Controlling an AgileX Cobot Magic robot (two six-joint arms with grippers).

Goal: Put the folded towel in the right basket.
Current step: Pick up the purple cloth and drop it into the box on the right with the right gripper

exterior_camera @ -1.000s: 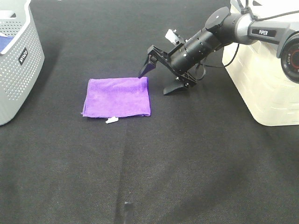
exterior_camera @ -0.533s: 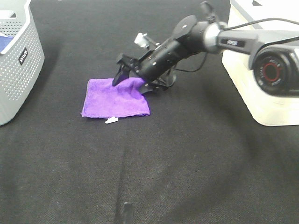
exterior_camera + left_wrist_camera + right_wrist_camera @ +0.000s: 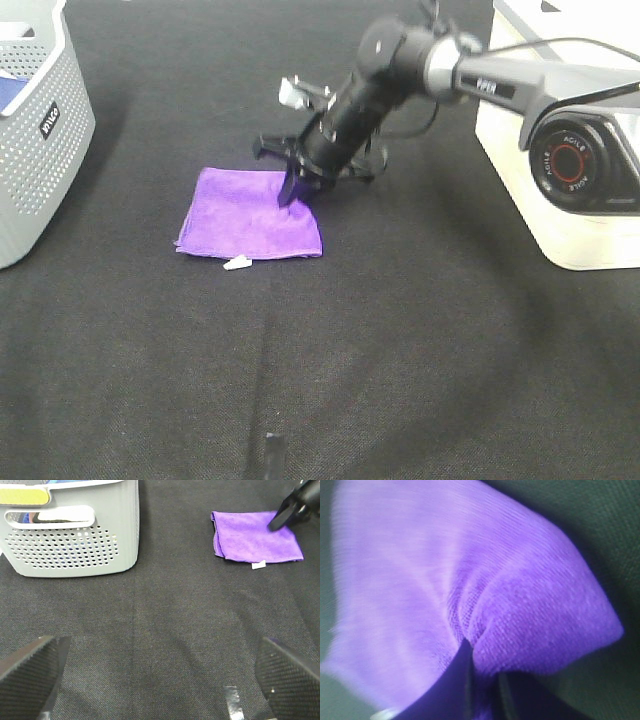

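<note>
The folded purple towel point(image 3: 240, 215) lies flat on the black table, left of centre; it also shows in the left wrist view point(image 3: 250, 540). My right gripper point(image 3: 292, 190) points down onto the towel's far right corner. In the right wrist view the gripper point(image 3: 485, 690) has its fingertips close together, with the purple cloth point(image 3: 420, 570) bunched up and pinched between them. The white right basket point(image 3: 560, 150) stands at the right edge. My left gripper point(image 3: 160, 680) is open and empty, high over bare table, well short of the towel.
A grey perforated basket point(image 3: 30, 130) with cloth inside stands at the left edge, also in the left wrist view point(image 3: 75, 530). A small white tag point(image 3: 238, 262) lies by the towel's near edge. A strip of tape point(image 3: 272, 450) marks the table's front.
My right arm swung left from beside the towel, straddled its far right corner, then tipped downward and closed its fingers on the cloth. The towel's corner is bunched.
</note>
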